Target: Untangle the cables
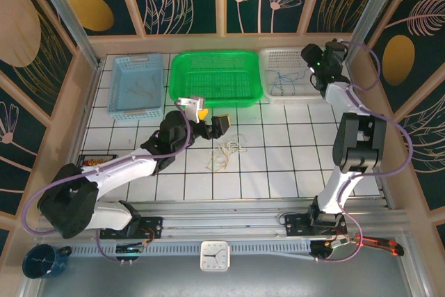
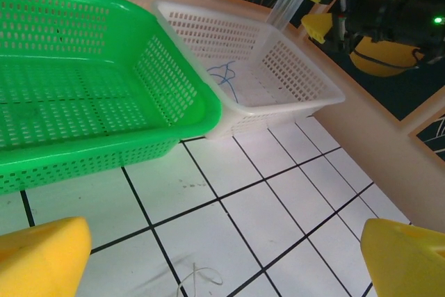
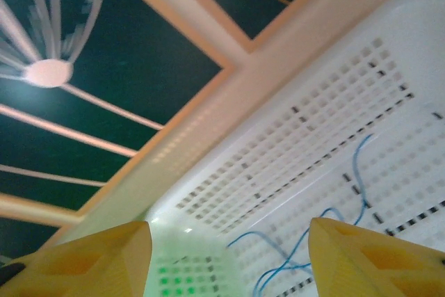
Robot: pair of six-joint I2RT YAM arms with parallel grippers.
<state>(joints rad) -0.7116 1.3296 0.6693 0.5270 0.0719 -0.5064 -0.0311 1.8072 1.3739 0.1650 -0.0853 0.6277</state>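
**Near edge.** Clock [image 1: 214, 255], blue mug [image 1: 43, 261] and an orange-handled tool [image 1: 379, 243] lie along the rail by the arm bases, off the tiled surface [image 1: 278, 165].

**Mid surface.** Pale tangle of cables [image 1: 224, 154], yellowish and whitish strands looped together, lies loose on the white tiles with bare tile on every side. Left claw [image 1: 212, 119] hangs just beyond it, released, fingers spread wide with nothing between them. Its wrist view shows one thin loop [image 2: 198, 276] on the tile below. Open tiles run from here across to the right arm.

**Far edge.** Three baskets stand in a row against the back wall.
- Blue basket [image 1: 136, 58], left, holds a few thin tan strands [image 1: 139, 90].
- Green basket [image 1: 174, 81], centre, has its rim pressed against the white basket [image 1: 268, 74].
- The white basket, right, holds a blue cable [image 1: 285, 81] on its floor.

Right claw [image 1: 316, 67] hovers over the white basket's right side, near the corner post. It is released, fingers apart above the blue strand, gripping nothing.
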